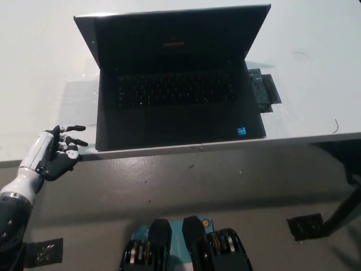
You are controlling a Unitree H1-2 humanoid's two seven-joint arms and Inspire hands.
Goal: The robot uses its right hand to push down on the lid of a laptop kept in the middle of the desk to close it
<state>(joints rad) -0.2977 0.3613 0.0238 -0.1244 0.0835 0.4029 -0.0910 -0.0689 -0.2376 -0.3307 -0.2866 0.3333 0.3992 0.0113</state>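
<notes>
Though near the open laptop (175,84), white left hand (56,153) empty, fingers spread.

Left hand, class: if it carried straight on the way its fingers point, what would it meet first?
The left hand points toward picture right along the desk edge, so it would probably meet the open laptop at its near left corner first, though depth is unclear.

Laptop (179,84) open on desk (316,73); left robot hand (58,153) rests open at desk edge.
</notes>
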